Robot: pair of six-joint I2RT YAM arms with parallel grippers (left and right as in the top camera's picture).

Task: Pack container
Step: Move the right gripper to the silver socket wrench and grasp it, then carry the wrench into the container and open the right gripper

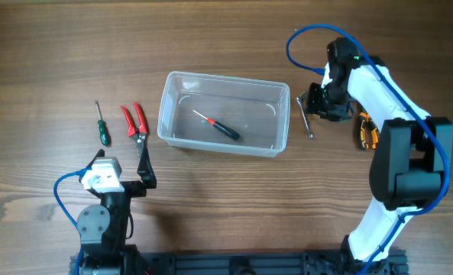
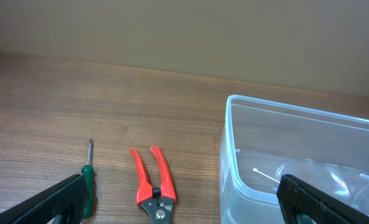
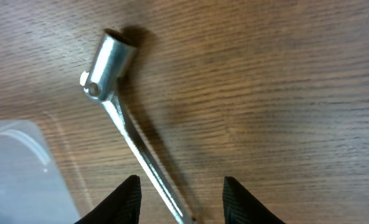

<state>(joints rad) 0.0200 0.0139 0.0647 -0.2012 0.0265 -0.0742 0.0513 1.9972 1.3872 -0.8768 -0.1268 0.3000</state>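
The clear plastic container stands mid-table and holds a black-handled screwdriver. Its near corner shows in the left wrist view. A silver socket wrench lies on the wood just right of the container. My right gripper is open over it. In the right wrist view the wrench runs between the open fingertips without being gripped. My left gripper is open and empty at the front left, in front of the red pliers. The left wrist view shows its fingertips wide apart.
A green-handled screwdriver lies left of the pliers, and both show in the left wrist view, screwdriver and pliers. An orange and black tool lies at the right, partly under the right arm.
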